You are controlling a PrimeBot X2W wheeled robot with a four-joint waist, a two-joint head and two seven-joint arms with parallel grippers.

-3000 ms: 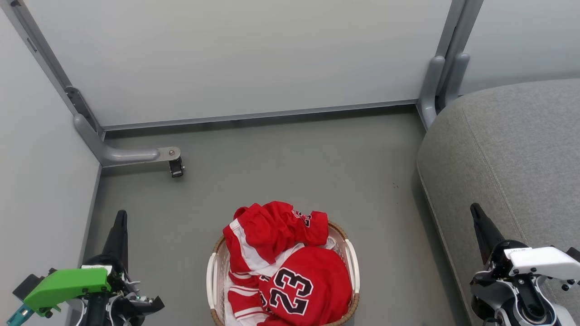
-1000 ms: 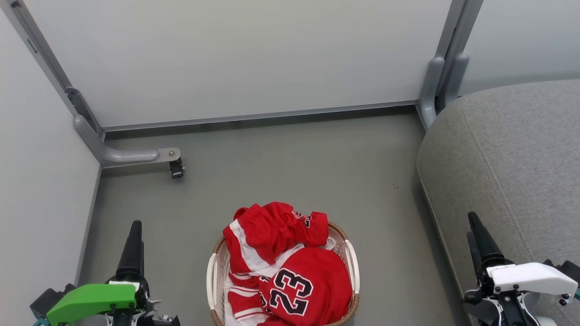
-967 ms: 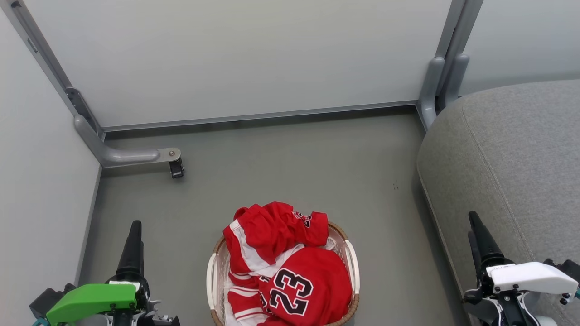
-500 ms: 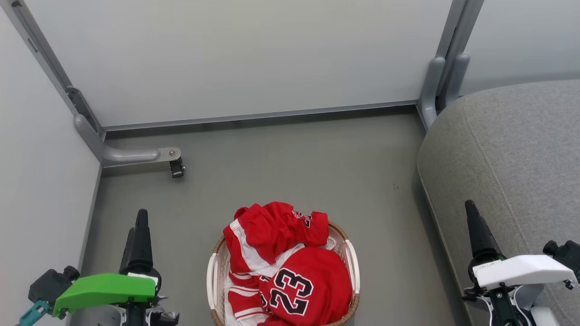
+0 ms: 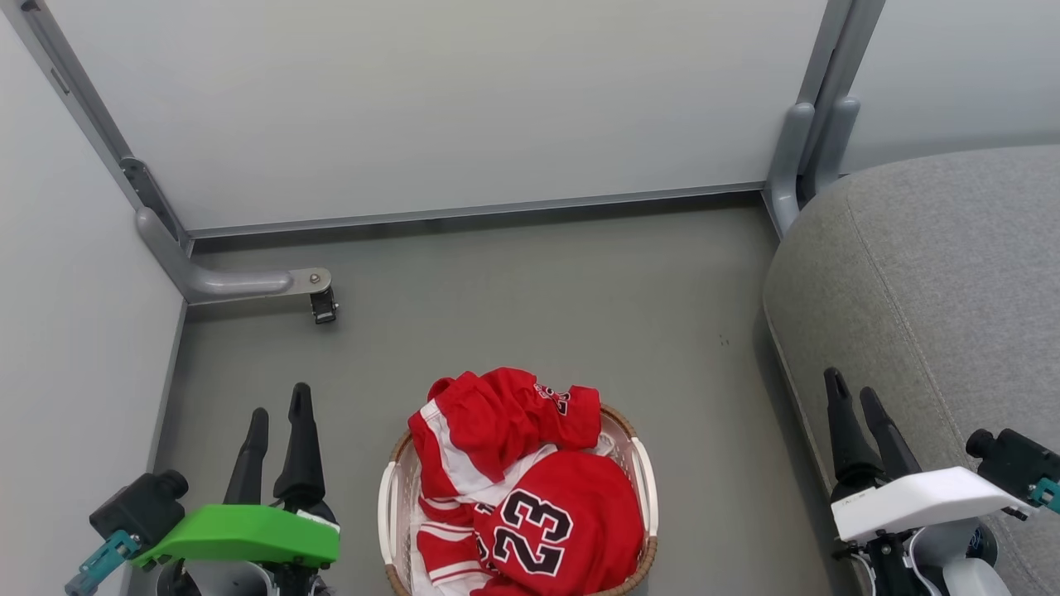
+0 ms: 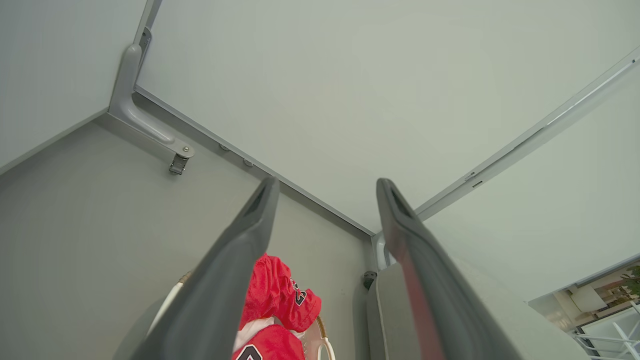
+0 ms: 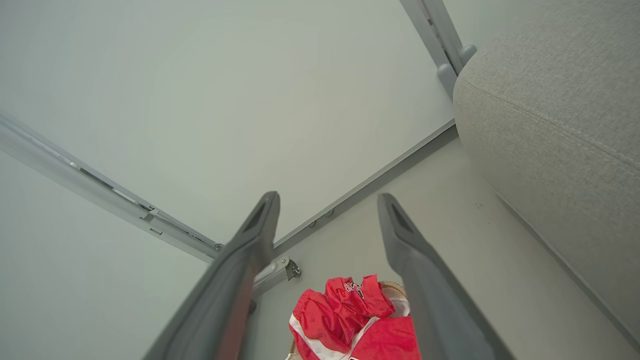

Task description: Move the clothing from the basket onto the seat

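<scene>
Seat (image 5: 936, 273), a large grey fabric cushion, is sitting at right; the oval white perforated plastic basket (image 5: 386, 505) is standing on the floor (image 5: 513, 298) beside it, holding bright red white-striped clothing (image 5: 530, 480). Released, the left gripper (image 5: 280, 400) and right gripper (image 5: 849, 382) are hovering either side of the clothing, apart from it.

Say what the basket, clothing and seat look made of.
Basket: seemingly moulded white plastic with a perforated wall and a brown woven-look rim.
Clothing: thin red fabric with a slight sheen, likely synthetic; it crumples softly.
Seat: matte grey woven upholstery with a fine texture and stitched seams.
</scene>
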